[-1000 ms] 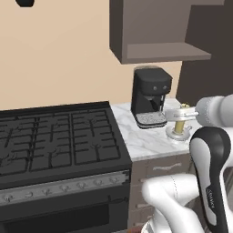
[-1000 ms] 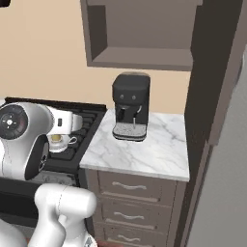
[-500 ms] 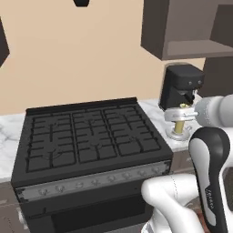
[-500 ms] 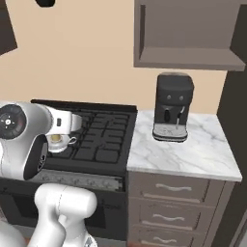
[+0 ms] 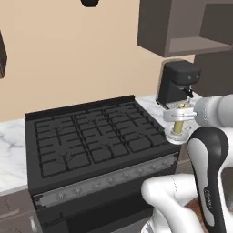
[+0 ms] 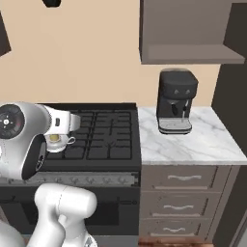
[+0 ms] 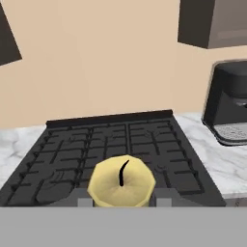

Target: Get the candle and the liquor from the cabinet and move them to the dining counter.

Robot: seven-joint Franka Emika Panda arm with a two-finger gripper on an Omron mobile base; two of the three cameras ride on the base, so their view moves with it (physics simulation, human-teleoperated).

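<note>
Hand view: the candle point(image 7: 122, 187) is seen at bottom centre, wick up, before the stove point(image 7: 106, 159).
Gripper point(image 5: 181, 119): fingers pinched on the candle, at right of the left base view.
Coffee machine point(image 6: 176, 101): set on marble counter point(image 6: 190, 142), right of centre.

Open air is lying above the black stove point(image 5: 95, 136); the coffee machine point(image 6: 176, 101) is standing on the marble worktop point(image 6: 193, 144), blocking passage under the wall cabinet point(image 6: 188, 29).

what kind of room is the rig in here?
A home-style kitchen, rendered. Signs: a black gas stove with cast grates, a black coffee machine on a white grey-veined marble counter, and brown drawers with small silver handles beneath.
</note>
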